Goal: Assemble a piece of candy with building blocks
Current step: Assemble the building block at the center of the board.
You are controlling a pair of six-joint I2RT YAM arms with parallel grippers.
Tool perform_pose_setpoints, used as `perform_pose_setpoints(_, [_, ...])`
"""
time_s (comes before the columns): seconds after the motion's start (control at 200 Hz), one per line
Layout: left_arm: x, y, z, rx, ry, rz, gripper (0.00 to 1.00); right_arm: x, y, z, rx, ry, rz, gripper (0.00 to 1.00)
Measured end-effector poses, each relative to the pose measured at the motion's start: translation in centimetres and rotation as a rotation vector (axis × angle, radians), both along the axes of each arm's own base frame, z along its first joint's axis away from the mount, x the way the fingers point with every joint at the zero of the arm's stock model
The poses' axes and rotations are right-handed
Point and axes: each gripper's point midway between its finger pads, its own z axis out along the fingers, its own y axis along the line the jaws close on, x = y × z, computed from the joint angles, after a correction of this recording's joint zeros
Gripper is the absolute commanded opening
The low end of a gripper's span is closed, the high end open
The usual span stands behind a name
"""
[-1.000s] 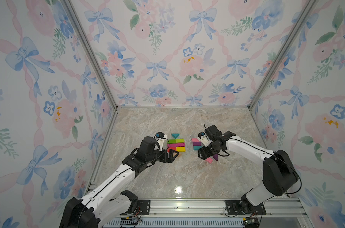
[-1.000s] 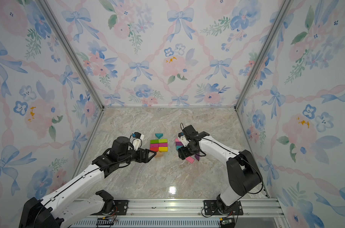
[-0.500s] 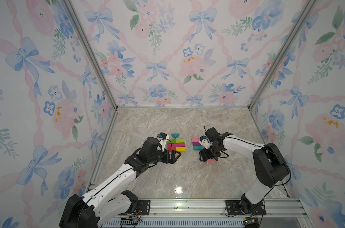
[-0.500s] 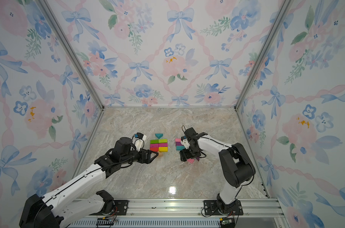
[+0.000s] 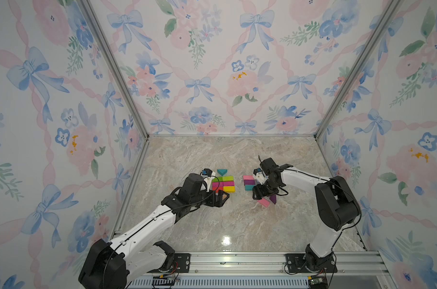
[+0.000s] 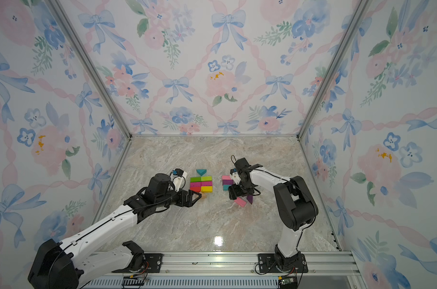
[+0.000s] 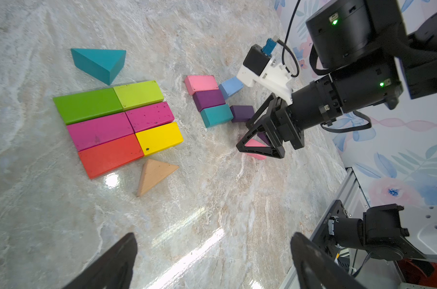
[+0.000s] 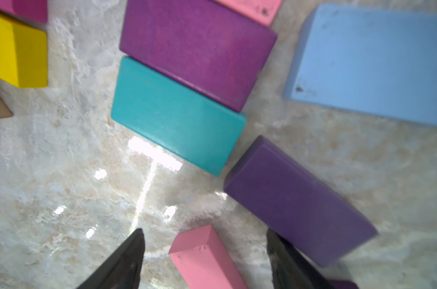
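Right pincer [image 8: 204,231] has moved over the loose pink block [image 8: 202,260], jaws apart either side, not touching it. Block lies on the surface [image 5: 212,225], near a purple block [image 8: 297,212]. Six-block slab [image 5: 223,184] sits apart, toward the left pincer [image 7: 213,235]: wide open, empty, by the tan wedge [image 7: 154,175].

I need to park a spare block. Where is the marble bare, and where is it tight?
Bare: the far strip between the back wall and the teal wedge, and the wide near stretch before the rail. The lane between the six-block rectangle and the small cluster is narrow. Crowded: around the right hand, over the loose pink block.
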Motion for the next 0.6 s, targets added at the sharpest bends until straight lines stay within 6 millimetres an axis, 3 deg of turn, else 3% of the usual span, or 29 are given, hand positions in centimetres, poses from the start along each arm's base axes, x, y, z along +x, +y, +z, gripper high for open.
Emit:
perform_pose_setpoints(0.165, [0.1, -0.1, 0.1, -0.003, -0.004, 0.0, 0.98, 1.1, -0.1, 0.0, -0.012, -0.017, 0.011, 0.77])
perform_pose_setpoints(0.345, [0.1, -0.1, 0.2, -0.007, -0.005, 0.003, 0.98, 0.2, 0.0, 0.4, -0.014, -0.022, 0.029, 0.77])
perform_pose_setpoints(0.455, [0.1, 0.0, 0.4, -0.011, -0.011, 0.007, 0.98, -1.9, 0.3, 2.6, -0.006, -0.056, 0.045, 0.78])
perform_pose_setpoints(0.6, [0.1, 0.0, 1.0, -0.021, -0.026, 0.007, 0.98, -4.9, 2.1, 6.4, 0.059, -0.137, 0.079, 0.79])
